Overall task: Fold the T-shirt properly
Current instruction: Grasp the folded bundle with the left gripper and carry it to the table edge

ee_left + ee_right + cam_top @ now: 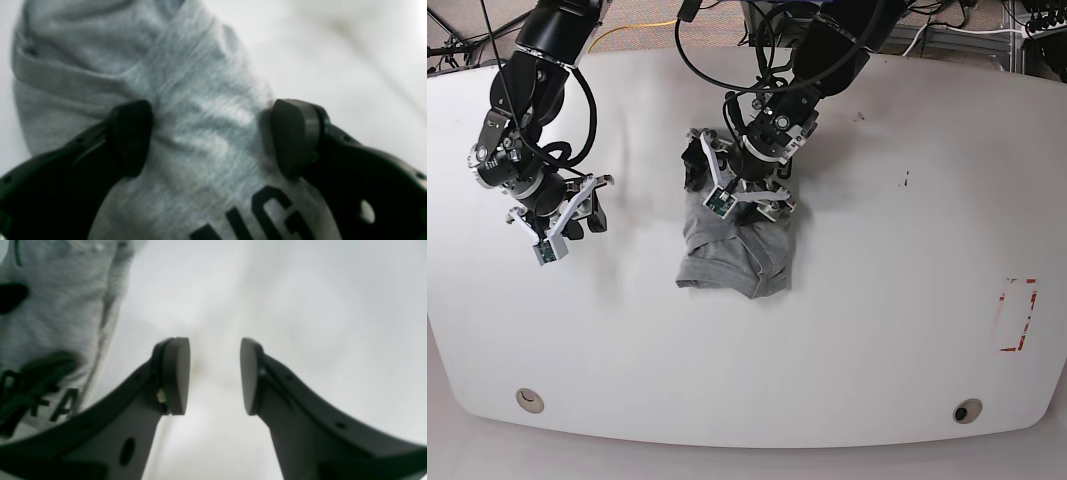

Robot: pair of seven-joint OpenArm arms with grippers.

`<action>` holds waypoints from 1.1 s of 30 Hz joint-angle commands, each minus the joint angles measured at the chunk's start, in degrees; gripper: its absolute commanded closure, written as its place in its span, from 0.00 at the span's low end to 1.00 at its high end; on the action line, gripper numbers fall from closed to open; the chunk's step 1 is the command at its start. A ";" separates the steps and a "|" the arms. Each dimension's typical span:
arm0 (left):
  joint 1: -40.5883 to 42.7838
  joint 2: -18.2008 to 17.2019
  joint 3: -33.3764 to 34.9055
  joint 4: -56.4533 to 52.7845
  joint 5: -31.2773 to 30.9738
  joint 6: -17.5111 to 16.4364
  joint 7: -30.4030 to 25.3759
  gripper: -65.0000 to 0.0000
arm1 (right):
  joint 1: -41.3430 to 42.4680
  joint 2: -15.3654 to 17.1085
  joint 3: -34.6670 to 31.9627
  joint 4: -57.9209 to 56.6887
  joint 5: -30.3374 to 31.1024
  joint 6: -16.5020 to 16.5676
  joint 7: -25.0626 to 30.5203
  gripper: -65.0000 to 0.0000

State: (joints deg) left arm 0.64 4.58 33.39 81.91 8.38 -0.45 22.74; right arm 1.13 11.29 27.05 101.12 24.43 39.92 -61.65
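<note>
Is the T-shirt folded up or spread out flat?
Folded up. The T-shirt lies as a small bunched bundle on the table, wrinkled, no sleeves spread.

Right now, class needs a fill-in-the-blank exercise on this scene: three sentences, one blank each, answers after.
1. The T-shirt on the white table is ____ in colour.
2. The lettering printed on it is ____.
3. The right gripper has ____ between its open jaws.

Answers: grey; black; nothing

Black block letters on the T-shirt (200,100) read only partly: "IG", elsewhere "FA".
</note>
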 commanded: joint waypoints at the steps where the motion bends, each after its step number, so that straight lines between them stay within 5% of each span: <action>1: -1.04 0.21 -0.55 -3.10 -0.07 0.32 -0.90 0.19 | 0.85 1.06 0.25 0.90 0.67 0.08 1.21 0.63; 8: -0.95 -5.77 -9.96 -3.36 -0.43 -1.18 -0.54 0.19 | 1.03 1.06 0.25 0.99 0.67 0.08 1.21 0.63; 19: 1.86 -19.39 -32.73 -0.19 -0.43 -19.29 -0.37 0.19 | 0.85 0.62 0.25 2.13 0.67 0.08 1.21 0.63; 27: 3.53 -29.94 -48.73 -0.81 -0.51 -28.96 4.11 0.19 | 0.59 0.89 0.25 2.22 0.67 0.08 1.21 0.64; 33: 4.94 -34.43 -59.63 -5.56 -0.51 -37.66 4.99 0.19 | 0.59 0.97 0.25 2.22 0.67 0.08 1.21 0.64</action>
State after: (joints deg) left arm 5.80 -28.21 -24.43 77.21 8.34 -36.18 28.25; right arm 0.82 11.31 27.05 102.06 24.18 39.92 -61.73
